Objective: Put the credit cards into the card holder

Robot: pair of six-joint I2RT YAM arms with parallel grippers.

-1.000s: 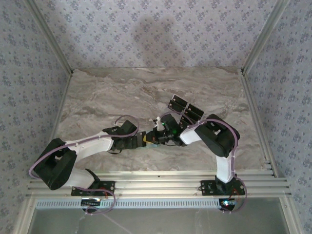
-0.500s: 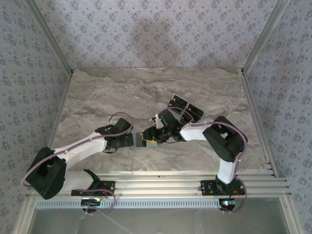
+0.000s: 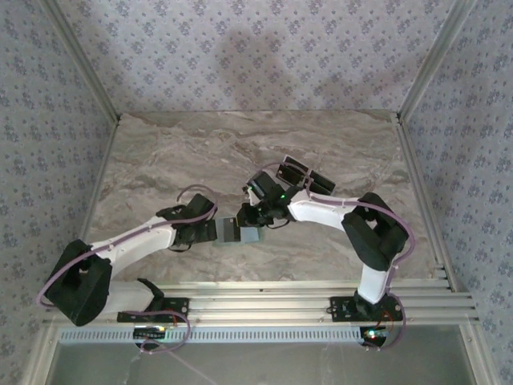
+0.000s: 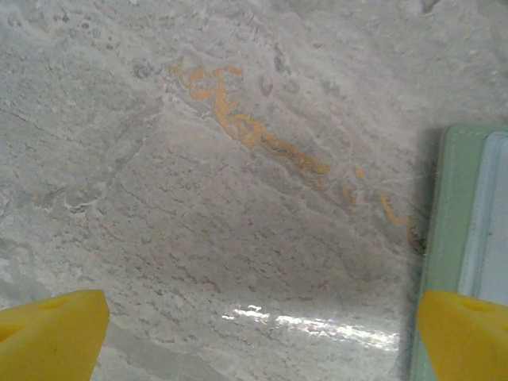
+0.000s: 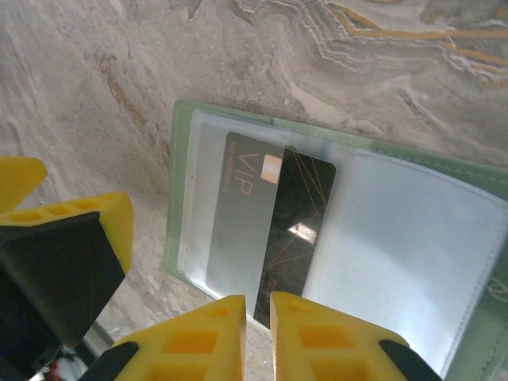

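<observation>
The pale green card holder lies open on the marble, its clear sleeves facing up. A black credit card with orange lines sits half inside the left sleeve, its right half uncovered. My right gripper hovers at the card's near edge, jaws almost together with a thin slit between them; nothing is pinched. From above, the right gripper is over the holder. My left gripper is wide open just left of the holder, holding nothing. Two more dark cards lie behind the right arm.
Marble tabletop is bare to the left and back. Aluminium rails run along the near edge and patterned walls enclose the other sides. One left finger stands close beside the holder's left edge.
The right gripper opened, then nearly closed again while rising over the holder. The left gripper drew back slightly to the left, uncovering the holder's left edge from above.
</observation>
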